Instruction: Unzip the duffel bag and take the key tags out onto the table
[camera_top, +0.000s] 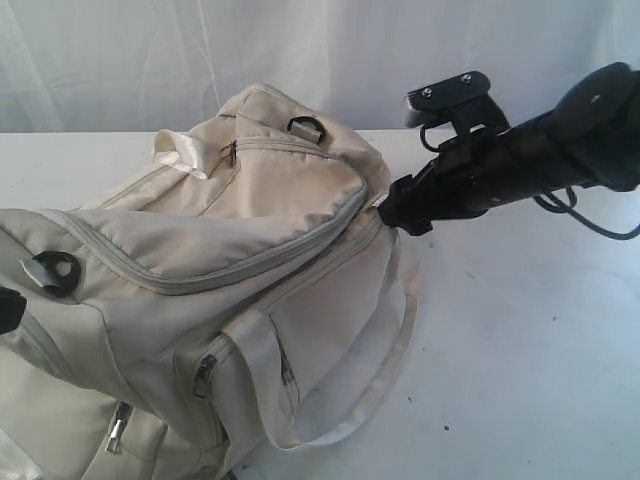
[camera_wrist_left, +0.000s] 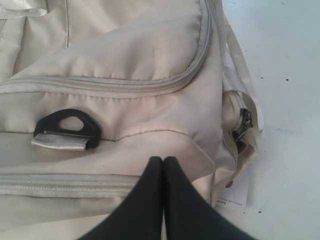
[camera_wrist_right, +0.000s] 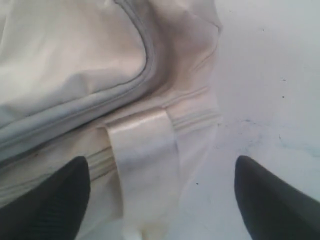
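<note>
Your left gripper (camera_wrist_left: 163, 159): fingers pressed together, tips above the duffel bag (camera_top: 220, 230) fabric, near a black D-ring (camera_wrist_left: 70, 122). Your right gripper (camera_wrist_right: 162, 167): fingers spread wide either side of a white webbing strap (camera_wrist_right: 142, 150) at the bag's end. The bag lies on the table (camera_top: 520, 330). Its grey main zipper (camera_top: 250, 262) looks closed where visible.

Light was bright and even, washing the table (camera_top: 520, 330) nearly white; the duffel bag (camera_top: 220, 250) threw only a faint soft shadow, and the right wrist view looked blurred up close
</note>
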